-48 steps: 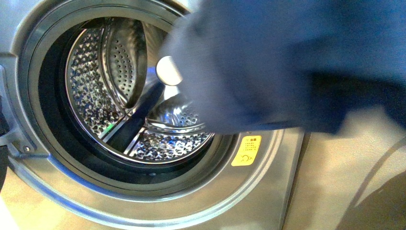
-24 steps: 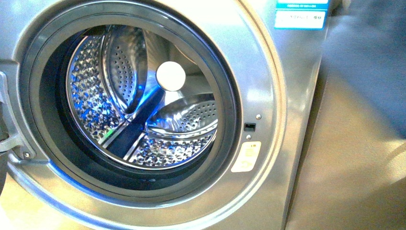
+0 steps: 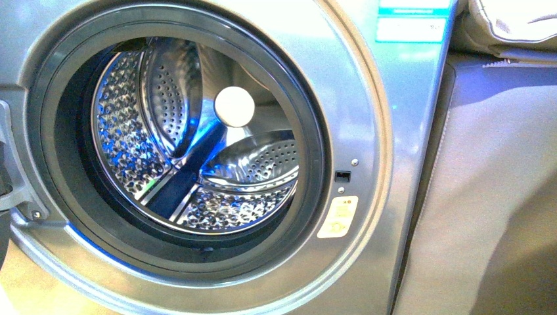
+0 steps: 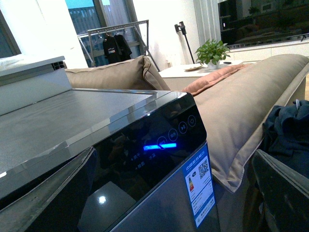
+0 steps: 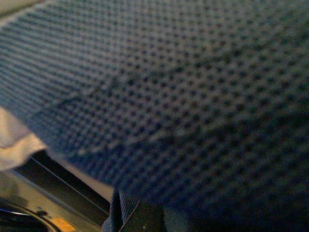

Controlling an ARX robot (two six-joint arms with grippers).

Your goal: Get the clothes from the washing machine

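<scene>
At the left wrist, the left claw (image 4: 174, 151) stands wide, its two dark fingers (image 4: 282, 193) spread with nothing between them. It is high up by the top front edge of the washing machine (image 4: 96, 121), whose black control panel (image 4: 159, 140) shows a blue light. Just past one finger, a heap of navy clothes (image 4: 289, 128) lies against the long beige cushion (image 4: 241, 106) that runs along the machine's side. At the right wrist, navy knit fabric (image 5: 183, 106) hangs so close to the lens that it fills nearly the whole view. The right claw is covered, and I cannot tell whether it is open or closed. The front view looks straight into the open porthole. It shows the dark rubber rim (image 3: 315, 151), the bare perforated steel drum (image 3: 131, 131), a pale sticker (image 3: 338, 216) and a blue-white label (image 3: 414, 20).
</scene>
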